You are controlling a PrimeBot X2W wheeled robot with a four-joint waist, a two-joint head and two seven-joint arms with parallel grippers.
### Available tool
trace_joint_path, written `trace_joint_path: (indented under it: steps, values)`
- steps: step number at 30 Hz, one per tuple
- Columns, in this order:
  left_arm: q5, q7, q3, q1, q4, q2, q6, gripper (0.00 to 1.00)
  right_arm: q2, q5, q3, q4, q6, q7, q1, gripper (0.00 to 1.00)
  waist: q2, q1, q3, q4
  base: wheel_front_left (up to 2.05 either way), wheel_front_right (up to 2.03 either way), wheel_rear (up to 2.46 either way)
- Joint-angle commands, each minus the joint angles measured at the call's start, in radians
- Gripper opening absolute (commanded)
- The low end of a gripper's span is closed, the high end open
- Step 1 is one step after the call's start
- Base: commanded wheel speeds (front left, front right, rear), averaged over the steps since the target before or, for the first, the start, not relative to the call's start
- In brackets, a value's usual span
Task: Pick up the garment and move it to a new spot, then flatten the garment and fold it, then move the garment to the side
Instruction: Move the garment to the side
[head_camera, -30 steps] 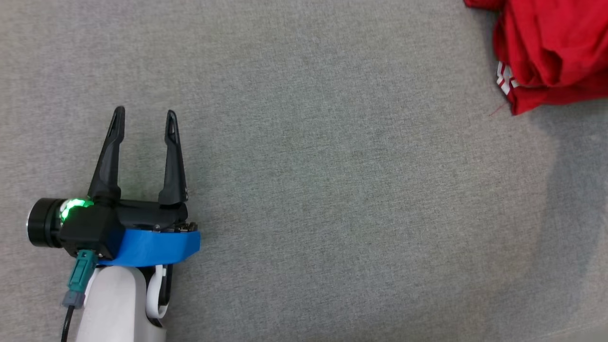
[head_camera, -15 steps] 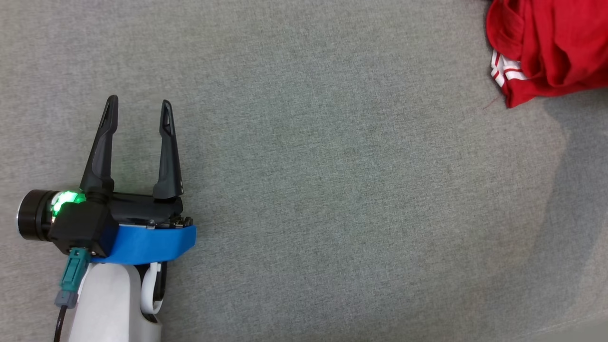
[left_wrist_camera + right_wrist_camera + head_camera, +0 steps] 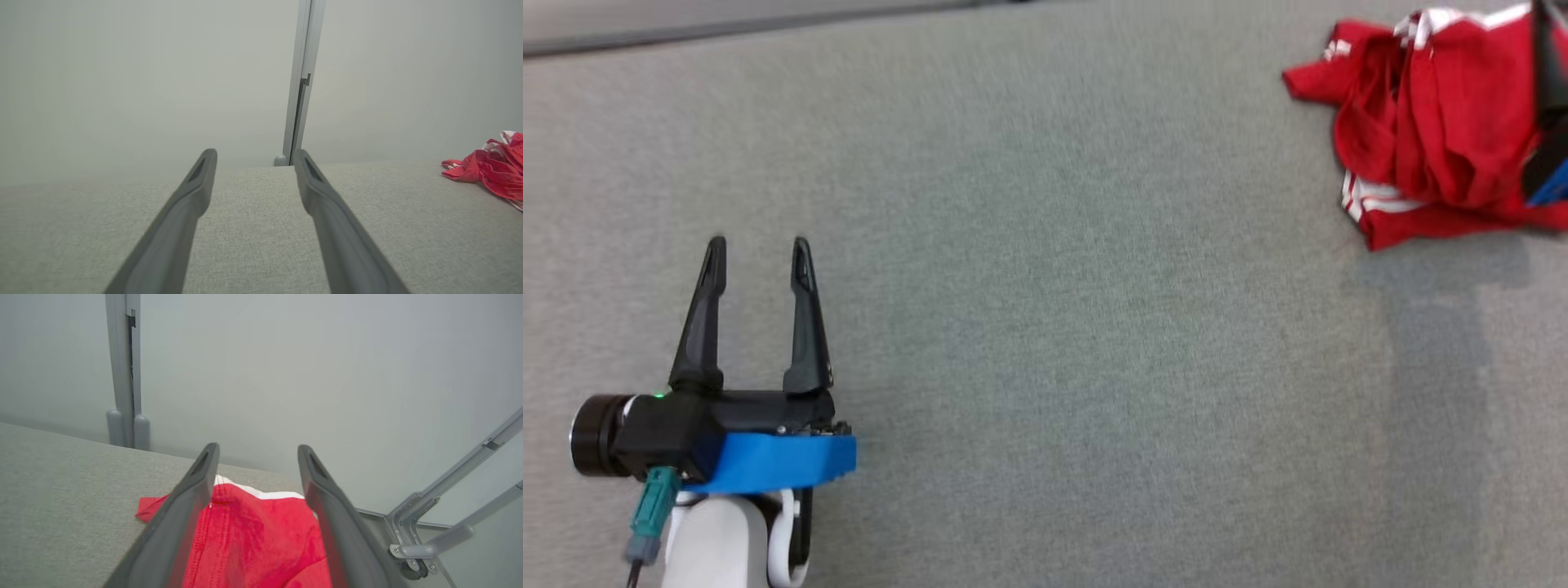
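The garment [image 3: 1421,139] is a red shirt with white trim, lying crumpled on the grey table at the far right of the head view. One dark finger [image 3: 1545,57] of my right gripper stands over its right side. In the right wrist view my right gripper [image 3: 257,448] is open, jaws wide apart, with the red garment [image 3: 253,535] lying loose below and between the fingers. My left gripper [image 3: 758,242] hovers open and empty at the lower left, far from the shirt. The left wrist view shows the left gripper [image 3: 254,154] open, with the garment [image 3: 490,171] at the right edge.
The table [image 3: 1045,327] is covered in grey cloth; its far edge [image 3: 768,31] runs along the top of the head view. A pale wall with a grey post [image 3: 302,81] stands behind. Metal frame struts [image 3: 449,506] lie past the table's right end.
The head camera has shifted, bringing the table's far edge into view. The garment has slumped into a wider crumpled heap with more white trim showing, and a right gripper finger now shows over it.
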Motion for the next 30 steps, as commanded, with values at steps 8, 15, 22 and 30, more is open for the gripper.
trace_joint_path:
  steps: [8,15,22,30]
  values:
    - [-0.028,-0.002,0.029,0.096,0.036,-0.004,0.016,1.0,0.12,-0.032,-0.013,-0.214,0.0,-0.003,0.211,1.0,0.0002,0.0002,-0.145,0.042,0.0,0.0,0.0]
    - [-0.041,-0.002,0.043,0.155,0.077,-0.004,0.015,1.0,0.197,-0.01,-0.012,-0.342,0.0,-0.003,0.383,1.0,0.0002,0.0002,-0.23,0.091,0.0,0.0,0.0]
    - [-0.049,-0.002,0.048,0.199,0.111,-0.004,0.01,1.0,0.238,0.012,-0.035,-0.429,0.0,-0.003,0.563,1.0,0.0002,0.0002,-0.297,0.116,0.0,0.0,0.0]
    - [-0.051,-0.002,0.047,0.239,0.146,-0.005,0.002,1.0,0.263,0.021,-0.114,-0.524,0.0,-0.003,0.771,1.0,0.0002,0.0002,-0.372,0.121,0.0,0.0,0.0]
